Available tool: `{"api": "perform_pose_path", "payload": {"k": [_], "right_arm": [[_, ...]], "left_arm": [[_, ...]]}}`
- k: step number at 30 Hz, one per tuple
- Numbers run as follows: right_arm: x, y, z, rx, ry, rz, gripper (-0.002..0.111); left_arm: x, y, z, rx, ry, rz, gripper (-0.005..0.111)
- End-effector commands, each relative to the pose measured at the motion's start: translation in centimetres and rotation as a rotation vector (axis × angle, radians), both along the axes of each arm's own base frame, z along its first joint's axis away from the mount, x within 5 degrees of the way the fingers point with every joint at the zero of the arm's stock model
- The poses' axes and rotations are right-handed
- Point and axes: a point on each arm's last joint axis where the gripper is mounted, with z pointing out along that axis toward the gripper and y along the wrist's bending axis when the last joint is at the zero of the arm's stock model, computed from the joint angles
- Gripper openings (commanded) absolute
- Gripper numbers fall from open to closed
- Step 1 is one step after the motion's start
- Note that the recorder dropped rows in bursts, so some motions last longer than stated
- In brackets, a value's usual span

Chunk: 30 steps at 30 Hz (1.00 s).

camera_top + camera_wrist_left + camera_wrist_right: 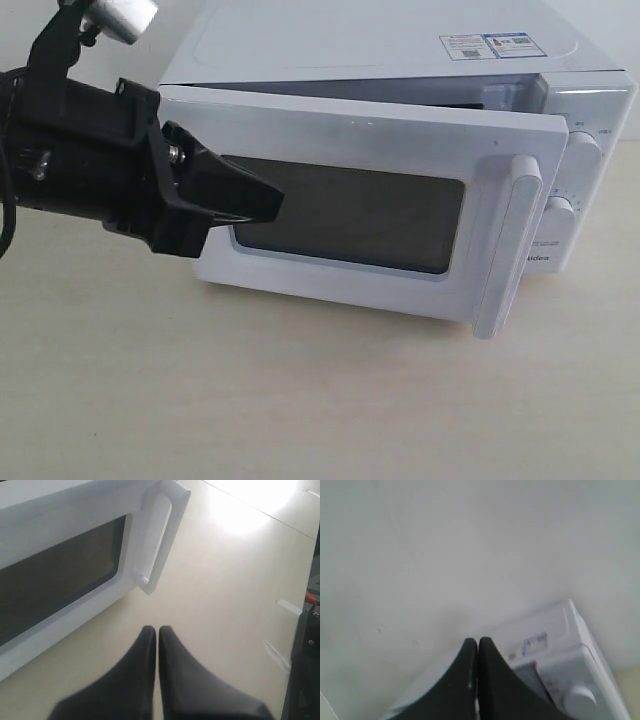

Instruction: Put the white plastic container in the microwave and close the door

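Two fingers of the left tool (157,628) are pressed fully together, with nothing held. It is poised just before the door (350,135), at the left end of the dark window (370,215); contact cannot be judged. The door is seen ajar on the microwave (380,40), which is set on the desk (300,400). The right tool (478,641) is also closed and empty, held above the microwave's top. The container cannot be placed: the cavity is screened by the door.

Microwave (380,40) sits on table (300,400), door (350,130) ajar in front. Handle (510,240) at door's right edge, dials (562,208) just right of it, sticker (485,45) on top. Left gripper (272,200) before door's left half.
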Motion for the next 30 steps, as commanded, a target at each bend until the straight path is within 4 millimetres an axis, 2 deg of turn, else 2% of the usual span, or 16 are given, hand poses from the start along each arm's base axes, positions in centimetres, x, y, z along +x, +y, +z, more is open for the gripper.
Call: {"api": "perform_pose_path", "payload": {"k": [1,4,6,9,13,14,19,22,28,30], "right_arm": [[2.5,0.6,-2.0,0.016,0.47,0.043,0.0],[4.0,1.7,-3.9,0.043,0.72,0.136,0.0],[4.6,2.0,-4.6,0.06,0.815,0.155,0.0],[5.4,1.8,-4.9,0.016,0.84,0.139,0.0],[5.7,1.5,-4.6,-0.058,0.785,0.111,0.0],[5.8,1.7,-4.2,-0.121,0.734,0.141,0.0],[5.7,5.1,-1.7,-0.275,0.458,0.542,0.0],[7.3,5.6,-2.3,-0.265,0.498,0.592,0.0],[11.5,5.0,-3.5,-0.199,0.55,0.465,0.0],[12.6,5.3,-3.8,-0.221,0.523,0.492,0.0]], "left_arm": [[-0.1,0.1,0.1,-0.007,-0.002,0.016,0.004],[-0.1,0.0,0.0,-0.006,0.001,0.013,0.004],[-0.1,0.0,0.0,-0.008,0.007,0.011,0.004],[-0.2,0.0,0.0,-0.008,0.011,0.005,0.004],[-0.2,0.0,0.0,-0.009,0.014,0.004,0.004],[-0.2,0.0,0.0,-0.009,0.014,0.004,0.004],[-0.4,-0.1,0.0,-0.014,0.037,-0.011,0.004],[-0.4,-0.1,0.0,-0.016,0.037,-0.009,0.004],[-0.3,-0.1,0.0,-0.035,0.052,0.018,0.004],[-0.4,-0.1,0.1,-0.039,0.058,0.02,0.004]]}}
